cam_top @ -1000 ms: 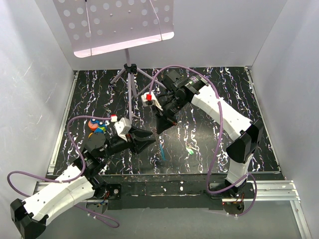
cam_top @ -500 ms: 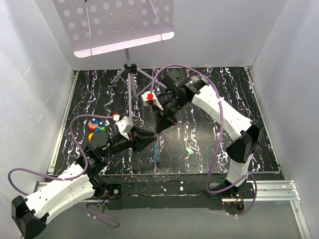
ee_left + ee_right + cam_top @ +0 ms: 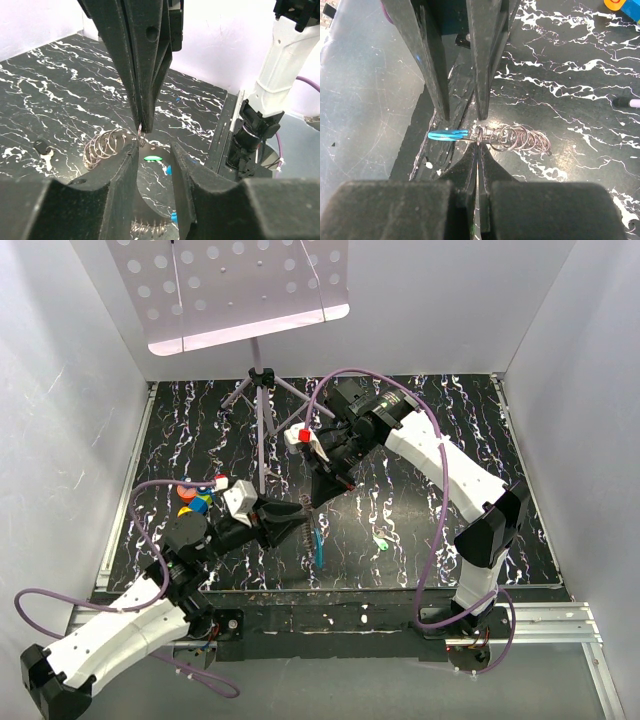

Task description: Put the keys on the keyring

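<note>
Silvery wire loops make up the keyring (image 3: 520,139), a short coil of rings with a light-blue tag (image 3: 447,135) running off one end. It hangs above the middle of the black, white-veined table (image 3: 450,440), toward the near edge, right where the two grippers meet. The right gripper (image 3: 477,146) points down from the far side with its jaws pressed together, and the end loop of the coil is pinched at its very tips. The left wrist view shows this from the other side, with the small loop caught at the point of those closed fingers. The coil hangs well clear of the table.

The left gripper (image 3: 153,148) is well above the table on the near left, its tips just beside the pinched loop. Its jaws stand apart with a clear gap and nothing shows clamped between them; the light-blue tag lies just off its fingertips.

The key (image 3: 382,541), tiny with a bright green head, lies flat on the table to the right of both grippers, apart from the keyring and touched by neither. A purple tripod stand (image 3: 262,430) rises behind the grippers, and a cluster of small orange, blue and yellow pieces (image 3: 192,500) lies at the left beside the left arm
</note>
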`<state>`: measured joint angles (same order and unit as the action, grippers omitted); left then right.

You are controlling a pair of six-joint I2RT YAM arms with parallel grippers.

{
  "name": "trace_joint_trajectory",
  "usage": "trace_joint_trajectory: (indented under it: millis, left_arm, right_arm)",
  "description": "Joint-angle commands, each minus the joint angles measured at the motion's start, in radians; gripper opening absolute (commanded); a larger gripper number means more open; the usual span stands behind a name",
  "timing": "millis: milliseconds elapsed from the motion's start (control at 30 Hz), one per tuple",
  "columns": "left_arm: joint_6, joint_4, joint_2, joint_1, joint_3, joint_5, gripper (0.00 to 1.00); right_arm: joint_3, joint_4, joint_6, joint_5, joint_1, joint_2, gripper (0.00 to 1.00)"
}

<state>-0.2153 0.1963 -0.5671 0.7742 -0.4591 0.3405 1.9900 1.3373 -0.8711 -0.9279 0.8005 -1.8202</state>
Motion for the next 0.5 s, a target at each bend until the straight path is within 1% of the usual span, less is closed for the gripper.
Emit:
trace_joint_trajectory:
  millis: [0, 33, 167, 333, 467]
  left_arm:
    - [0.045, 0.002, 0.090, -0.006, 0.037, -0.061, 0.35]
    - [0.045, 0.005, 0.101, -0.007, 0.043, -0.064, 0.37]
    - [0.057, 0.037, 0.105, -0.007, 0.063, -0.040, 0.39]
    - [0.041, 0.066, 0.058, -0.007, 0.045, -0.008, 0.37]
    - [0.027, 0.075, 0.019, -0.009, 0.030, -0.003, 0.33]
  right_arm:
    - [0.049, 0.134, -0.046, -0.066, 0.000, 0.058, 0.01]
    - [0.050, 0.141, -0.049, -0.066, 0.000, 0.058, 0.01]
    - [0.055, 0.161, -0.069, -0.078, 0.002, 0.055, 0.01]
    - [0.047, 0.163, -0.074, -0.083, 0.008, 0.055, 0.01]
    - [0.043, 0.177, -0.086, -0.100, 0.012, 0.053, 0.01]
